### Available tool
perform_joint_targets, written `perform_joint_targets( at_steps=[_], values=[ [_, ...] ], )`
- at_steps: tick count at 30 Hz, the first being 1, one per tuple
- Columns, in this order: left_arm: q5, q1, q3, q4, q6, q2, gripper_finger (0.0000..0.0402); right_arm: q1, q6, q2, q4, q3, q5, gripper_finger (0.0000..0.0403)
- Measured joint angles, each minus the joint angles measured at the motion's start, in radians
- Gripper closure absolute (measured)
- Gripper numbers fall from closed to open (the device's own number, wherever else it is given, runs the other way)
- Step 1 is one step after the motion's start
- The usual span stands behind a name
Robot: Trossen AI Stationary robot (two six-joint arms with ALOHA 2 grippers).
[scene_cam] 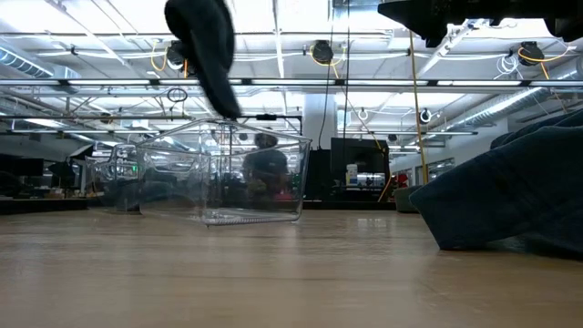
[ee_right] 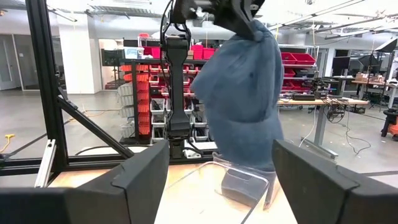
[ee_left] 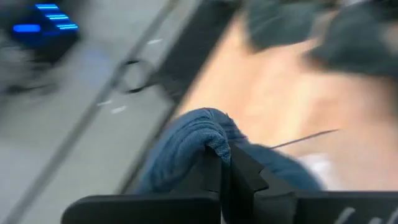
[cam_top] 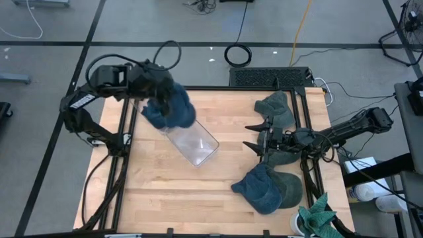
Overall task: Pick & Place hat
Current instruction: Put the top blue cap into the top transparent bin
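Note:
A blue hat [cam_top: 170, 110] hangs from my left gripper [cam_top: 153, 89] over the far end of a clear plastic container [cam_top: 193, 143], which lies on the table. The right wrist view shows the hat [ee_right: 244, 93] dangling lifted clear above the container [ee_right: 244, 182]. In the low view only the hat's lower part [scene_cam: 208, 46] shows above the container [scene_cam: 219, 182]. My right gripper [cam_top: 255, 135] is open near the table's right side, pointing left at the container, and touches nothing. My left gripper [ee_left: 227, 167] is shut on a bunched fold of the blue hat's fabric [ee_left: 210, 138], pinched between the two fingers. It comes at it from above. The hat hangs slack below the fingers, lifted clear of the table and over the container.
Other hats lie on the table's right side: a dark green one [cam_top: 277, 109] at the far right, a blue one [cam_top: 261, 189] and a green one [cam_top: 289, 188] at the near right. A green potted plant sits at the near right corner. Bare wood lies near left.

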Motion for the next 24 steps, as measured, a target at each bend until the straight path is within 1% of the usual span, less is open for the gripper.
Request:
perform_joint_targets(
  at_steps=[4,7,9,11,13,17,20,21,24],
  values=[
    [-0.188,0.018,0.003,-0.115,0.041,0.0,0.0399,0.0,0.0,0.0,0.0,0.0,0.0,0.0136],
    [-0.287,0.033,-0.001,-0.185,0.086,0.0,0.0399,0.0,0.0,0.0,0.0,0.0,0.0,0.0138],
    [-0.325,0.041,-0.01,-0.198,0.132,0.0,0.0399,0.0,0.0,0.0,0.0,0.0,0.0,0.0138],
    [-0.331,0.047,-0.015,-0.196,0.224,0.002,0.0399,0.0,0.0,0.0,0.0,0.0,0.0,0.0138],
    [-0.331,0.048,-0.015,-0.196,0.375,0.002,0.0399,0.0,0.0,0.0,0.0,0.0,0.0,0.0138],
    [-0.315,0.034,-0.015,-0.195,0.774,0.002,0.0398,0.0,0.0,0.0,0.0,0.0,0.0,0.0138],
    [-0.268,0.028,-0.015,-0.195,1.091,0.002,0.0389,0.0,0.0,0.0,0.0,0.0,0.0,0.0138],
    [-0.257,0.029,-0.015,-0.195,1.133,0.002,0.0386,0.0,0.0,0.0,-0.001,0.0,0.0,0.0138],
    [-0.257,0.045,-0.016,-0.195,1.154,0.01,0.0388,0.0,0.0,0.0,-0.007,0.0,0.0,0.0138]
  ],
)
